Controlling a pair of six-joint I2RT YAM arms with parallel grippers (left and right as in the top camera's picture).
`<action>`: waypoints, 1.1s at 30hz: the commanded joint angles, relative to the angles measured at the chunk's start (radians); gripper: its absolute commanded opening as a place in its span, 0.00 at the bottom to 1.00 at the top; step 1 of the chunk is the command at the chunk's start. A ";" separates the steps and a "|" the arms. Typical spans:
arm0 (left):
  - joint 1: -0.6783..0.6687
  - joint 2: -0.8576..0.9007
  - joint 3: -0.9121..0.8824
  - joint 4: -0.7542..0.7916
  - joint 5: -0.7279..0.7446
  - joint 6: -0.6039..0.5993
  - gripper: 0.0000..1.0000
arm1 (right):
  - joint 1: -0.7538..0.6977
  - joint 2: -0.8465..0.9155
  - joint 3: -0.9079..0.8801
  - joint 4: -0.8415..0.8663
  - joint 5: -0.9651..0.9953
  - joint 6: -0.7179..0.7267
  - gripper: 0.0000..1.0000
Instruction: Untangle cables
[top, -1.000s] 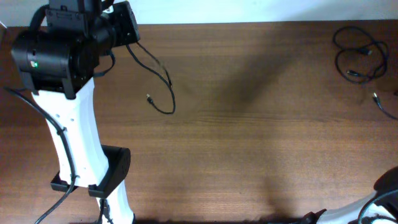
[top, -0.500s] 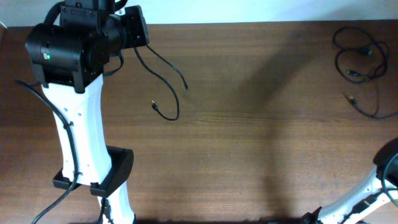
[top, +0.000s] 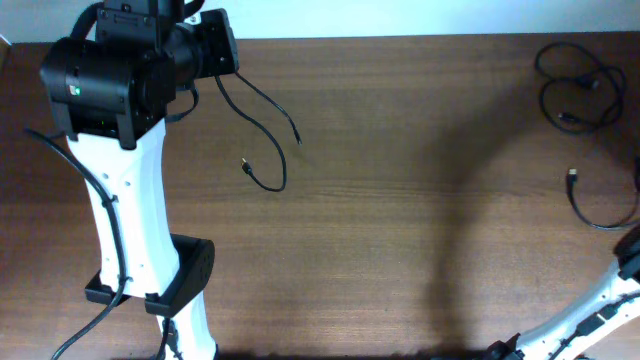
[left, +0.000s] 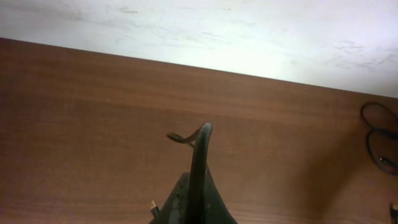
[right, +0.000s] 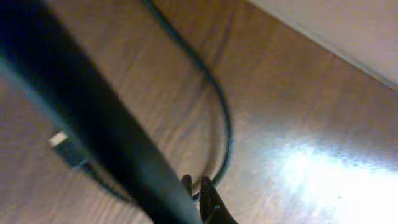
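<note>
My left gripper (top: 214, 52) at the far left is shut on a thin black cable (top: 262, 110). The cable hangs in a loop, with one plug end (top: 245, 164) near the table and the other end (top: 297, 139) pointing right. In the left wrist view the cable (left: 200, 155) rises from between the shut fingers (left: 196, 205). A tangle of cables (top: 580, 88) lies at the far right. Another cable (top: 585, 205) curves below it, its plug (top: 572, 175) free. My right gripper (right: 200, 190) is shut on this cable (right: 224, 124); in the overhead view it is off the right edge.
The left arm's white column and black base (top: 150, 280) stand at the front left. The right arm's white link (top: 610, 290) enters at the front right corner. The wooden table (top: 400, 230) ends at a white wall along the far side.
The right-hand cable has been lowered toward the table, its plug now further left and nearer the front. The left gripper shifted slightly right a second ago and has held still since.
</note>
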 joint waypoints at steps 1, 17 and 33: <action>-0.006 -0.017 -0.001 0.000 -0.008 0.013 0.00 | 0.006 0.005 -0.011 0.010 -0.027 0.014 0.04; -0.060 -0.017 -0.001 0.003 -0.011 0.058 0.00 | 0.144 0.008 -0.011 0.316 -0.084 -0.103 0.04; -0.060 -0.017 -0.001 0.000 -0.011 0.058 0.00 | 0.018 0.043 -0.011 0.383 0.003 -0.154 0.04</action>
